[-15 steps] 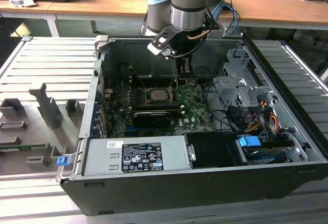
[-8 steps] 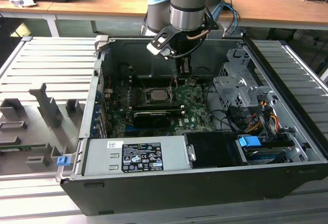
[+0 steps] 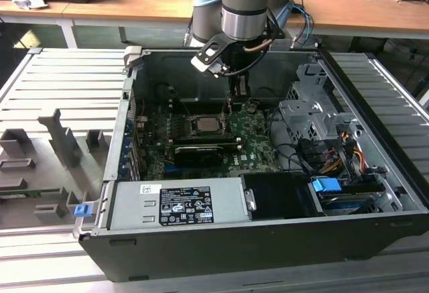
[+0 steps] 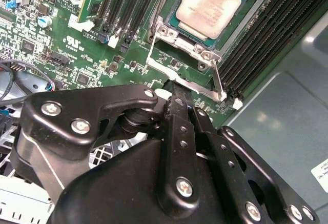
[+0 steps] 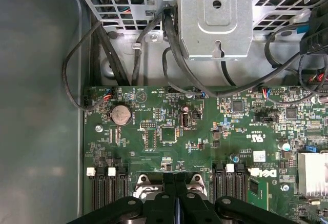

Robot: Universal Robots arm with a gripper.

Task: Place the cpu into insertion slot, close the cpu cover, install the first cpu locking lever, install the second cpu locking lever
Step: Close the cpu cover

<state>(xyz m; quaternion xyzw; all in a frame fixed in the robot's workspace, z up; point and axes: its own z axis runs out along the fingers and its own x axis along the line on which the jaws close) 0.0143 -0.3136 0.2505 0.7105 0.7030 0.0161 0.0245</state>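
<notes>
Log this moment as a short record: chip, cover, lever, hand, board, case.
chip: pale metal face up, lying flat in its seat on the board
cover: silver frame, appears to stand raised at one side of the chip
lever: thin metal rod beside the cover; whether it is latched cannot be told
hand: black fingers together, tip low at the cover's edge near the lever
board: green, mounted inside the case
case: dark computer case, side open, arm reaching in from above
</notes>
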